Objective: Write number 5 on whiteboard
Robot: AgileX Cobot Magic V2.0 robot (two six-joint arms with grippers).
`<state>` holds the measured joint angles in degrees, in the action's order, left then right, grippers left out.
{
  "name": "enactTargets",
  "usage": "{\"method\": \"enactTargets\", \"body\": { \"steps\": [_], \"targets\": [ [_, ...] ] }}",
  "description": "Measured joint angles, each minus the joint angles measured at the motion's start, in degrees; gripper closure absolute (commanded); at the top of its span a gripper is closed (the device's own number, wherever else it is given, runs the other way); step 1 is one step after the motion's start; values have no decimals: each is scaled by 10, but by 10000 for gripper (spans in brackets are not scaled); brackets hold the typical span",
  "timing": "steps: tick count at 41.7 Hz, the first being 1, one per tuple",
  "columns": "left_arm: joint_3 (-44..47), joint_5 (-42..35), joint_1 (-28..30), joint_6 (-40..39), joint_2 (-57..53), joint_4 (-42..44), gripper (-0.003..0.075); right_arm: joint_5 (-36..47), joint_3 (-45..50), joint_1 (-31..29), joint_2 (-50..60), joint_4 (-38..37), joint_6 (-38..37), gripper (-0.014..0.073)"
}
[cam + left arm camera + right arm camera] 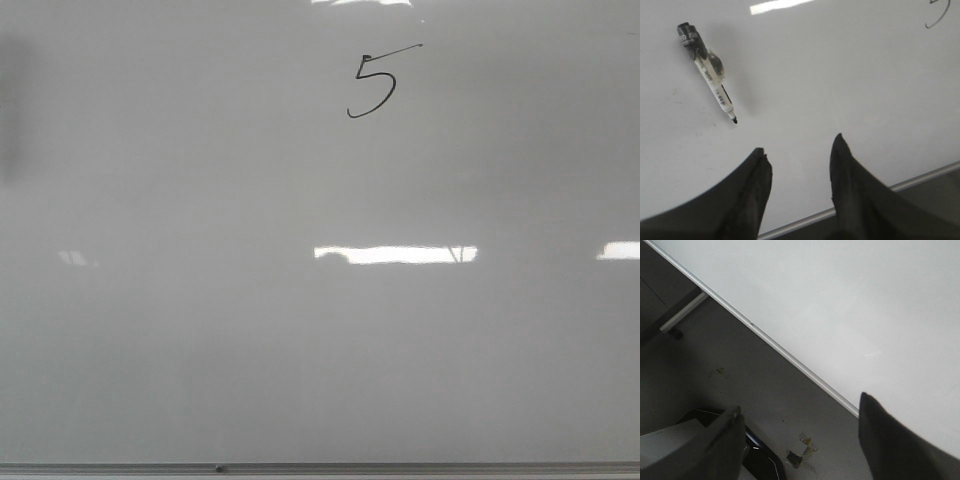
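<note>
The whiteboard (200,330) fills the front view, glossy pale grey with glare patches. A thin black handwritten number 5 (373,85) with a long top stroke slanting up to the right sits near its far middle. Part of the 5 (938,15) shows at the edge of the left wrist view. A black-and-white marker (707,70) lies uncapped on the whiteboard (840,75), apart from my left gripper (800,145), which is open and empty above the board near its edge. My right gripper (799,409) is open and empty over the board's edge (790,357). Neither gripper shows in the front view.
A thin grey metal frame (400,467) runs along the board's near edge, also in the left wrist view (920,177). Beyond the edge in the right wrist view is a dark grey floor (740,375) with a torn tape patch (801,454) and a dark robot base part (760,455).
</note>
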<state>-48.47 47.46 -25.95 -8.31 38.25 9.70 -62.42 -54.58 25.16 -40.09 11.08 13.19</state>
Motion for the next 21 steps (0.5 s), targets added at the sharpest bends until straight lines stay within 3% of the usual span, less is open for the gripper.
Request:
{"method": "enactTargets", "body": {
  "steps": [7,21],
  "targets": [
    [-10,40,-17,1,-7,-18,436,0,35,0,58,-17,-3,86],
    [-10,34,-17,1,-7,-24,439,8,58,0,80,-29,-8,88]
  ]
}}
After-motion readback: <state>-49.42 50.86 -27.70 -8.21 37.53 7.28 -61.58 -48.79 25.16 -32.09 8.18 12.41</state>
